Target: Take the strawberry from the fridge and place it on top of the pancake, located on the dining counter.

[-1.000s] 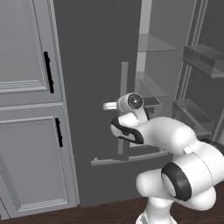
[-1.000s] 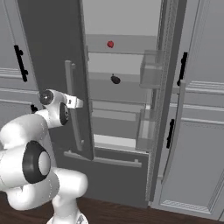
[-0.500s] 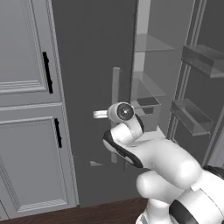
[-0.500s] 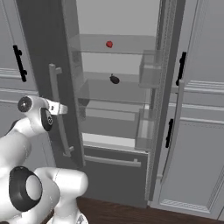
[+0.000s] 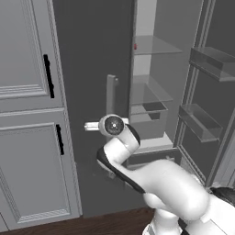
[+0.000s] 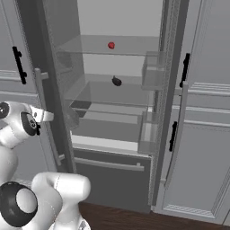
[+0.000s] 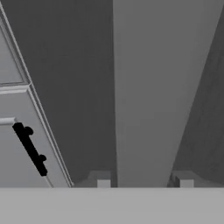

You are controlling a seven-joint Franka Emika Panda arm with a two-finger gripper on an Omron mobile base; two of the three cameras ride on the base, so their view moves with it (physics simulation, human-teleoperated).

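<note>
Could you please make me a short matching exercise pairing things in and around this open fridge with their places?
Things:
1. tiny bright red strawberry
2. small dark oblong vegetable
3. long grey bar handle
4. black cabinet handle

Places:
A. on the light grey cabinet
B. upper glass shelf
C. between the gripper's fingers
D. shelf below the fruit

Pairs: 1-B, 2-D, 3-C, 4-A

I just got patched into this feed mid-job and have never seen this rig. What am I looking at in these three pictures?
A white robot arm on a driving base stands before an open fridge. Two pictures come from cameras on the base, behind the arm to its left and right. The third looks along the hand: its two fingers stand either side of the door's long grey handle, which runs between them. Whether they grip it, I cannot tell. Inside, a small red strawberry sits on the upper glass shelf; a dark vegetable lies one shelf lower.
</note>
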